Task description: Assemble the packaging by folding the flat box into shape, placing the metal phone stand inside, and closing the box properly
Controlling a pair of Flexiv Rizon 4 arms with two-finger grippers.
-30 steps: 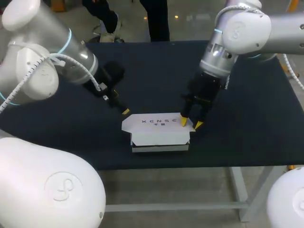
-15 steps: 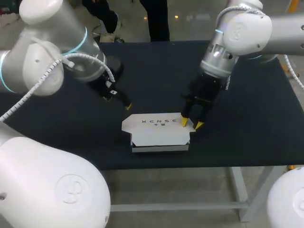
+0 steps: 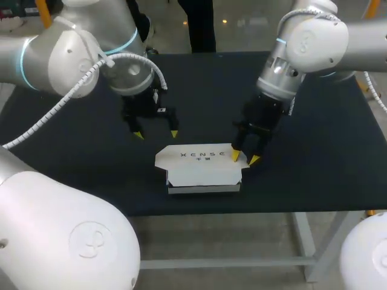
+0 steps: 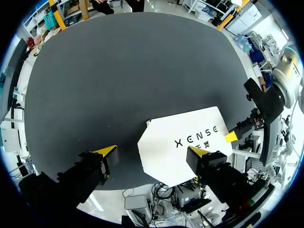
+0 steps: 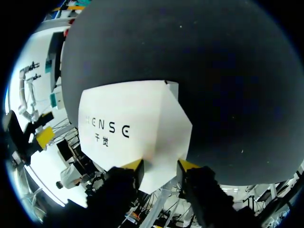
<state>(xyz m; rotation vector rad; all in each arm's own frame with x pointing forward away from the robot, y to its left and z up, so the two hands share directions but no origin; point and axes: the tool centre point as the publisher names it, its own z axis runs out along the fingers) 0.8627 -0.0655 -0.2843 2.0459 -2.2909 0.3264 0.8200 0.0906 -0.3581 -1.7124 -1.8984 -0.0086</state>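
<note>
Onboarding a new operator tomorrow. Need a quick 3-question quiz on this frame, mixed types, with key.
1. True or false: the left gripper is shut on the box.
2. Multiple choice: what is at the box's far right corner? A) the left gripper B) the right gripper C) a person's hand
3. Fill in: the box's printed face points ___.

Key
1. False. The left gripper is open and hangs over the table just beyond the box's far left side, without touching it.
2. B.
3. Up.
</note>
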